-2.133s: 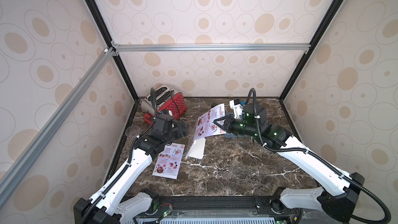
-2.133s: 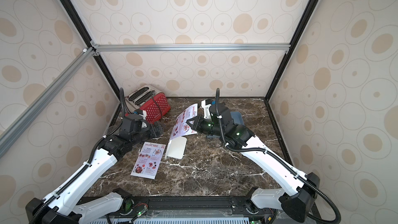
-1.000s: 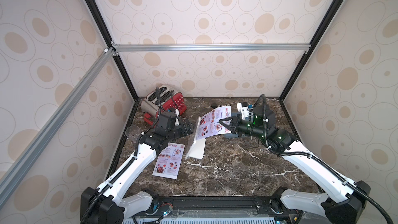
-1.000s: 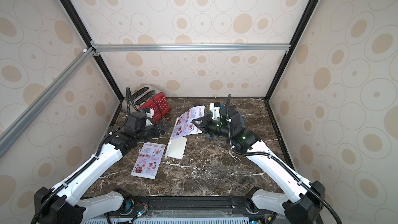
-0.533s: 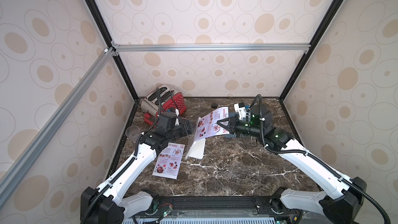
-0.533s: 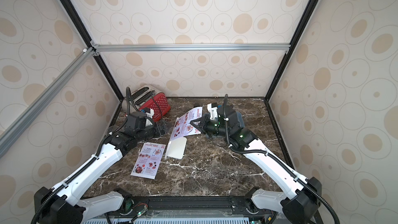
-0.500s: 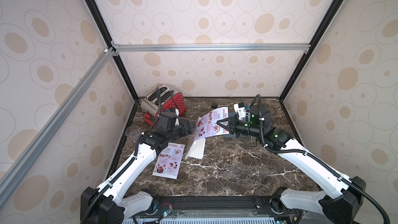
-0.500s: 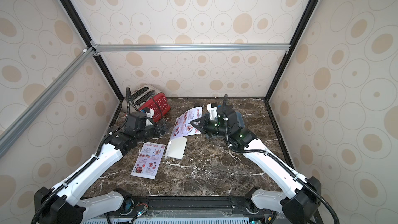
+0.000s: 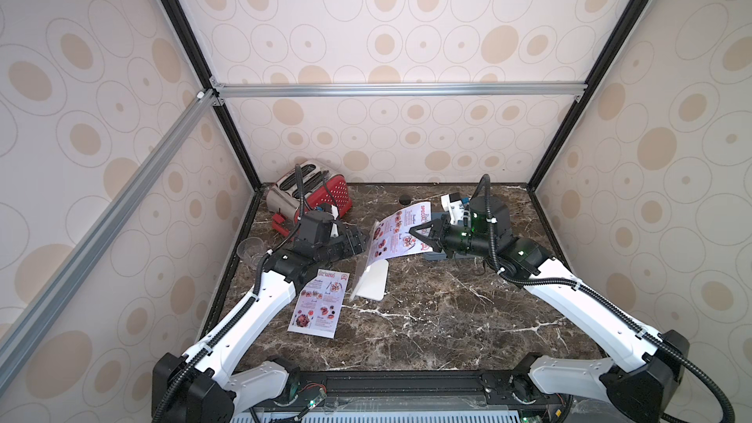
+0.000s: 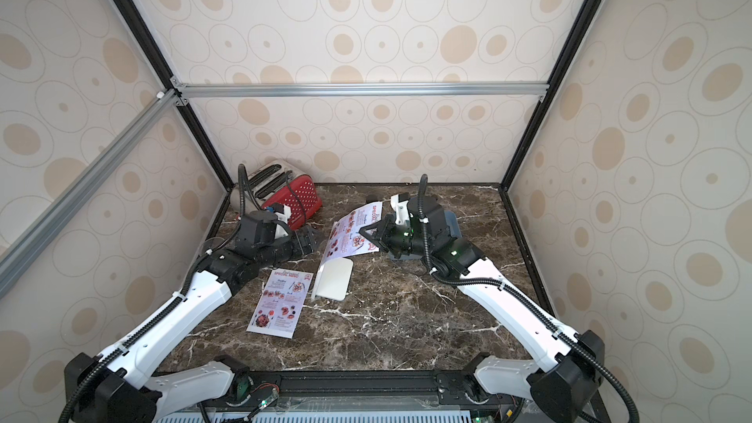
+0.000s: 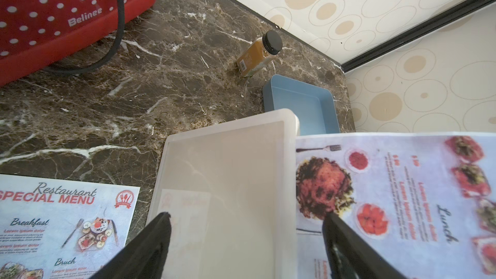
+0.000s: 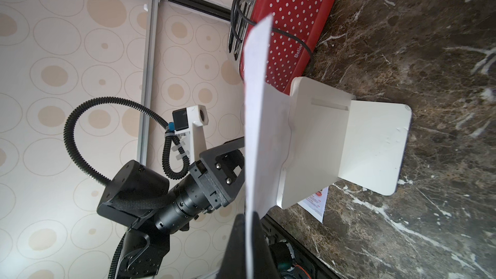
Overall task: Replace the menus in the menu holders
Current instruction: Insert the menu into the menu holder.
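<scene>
The right fingers are pinched shut on a thin white paper menu with a red heading and food photos. They hold it in the air, tilted, with its lower end at the top edge of the upright clear acrylic menu holder on a flat white base. The left fingers are spread wide and grip nothing. They flank the holder's clear panel near its top, and I cannot tell whether they touch it. In the left wrist view the panel looks empty apart from a faint reflection. A second, matching paper menu lies flat on the dark brown marble counter, just beside the holder's base.

By my reading the task is about halfway. The holder is cleared, one sheet is set aside, and the replacement is up at the slot but not seated. Its lower edge has perhaps only just entered the slot, which the views do not settle. Left to do: slide the sheet fully down between the acrylic faces, let go, and draw both arms clear.
</scene>
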